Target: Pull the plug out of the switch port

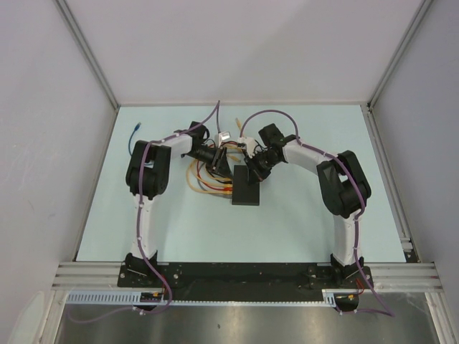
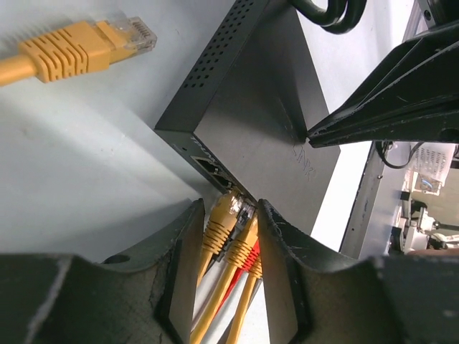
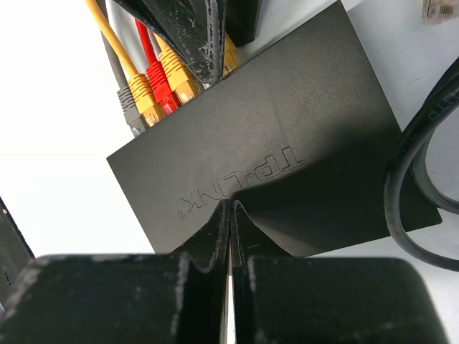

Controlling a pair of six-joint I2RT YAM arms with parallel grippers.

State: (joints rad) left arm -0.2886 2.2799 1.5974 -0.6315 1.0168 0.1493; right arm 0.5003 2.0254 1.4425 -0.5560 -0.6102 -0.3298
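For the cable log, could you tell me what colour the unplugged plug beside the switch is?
Loose plug: yellow, best in left wrist view.

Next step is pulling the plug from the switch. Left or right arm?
Left. The left gripper straddles the yellow plugs seated in the switch. The right gripper is shut, with its tips on the switch top, away from the ports.
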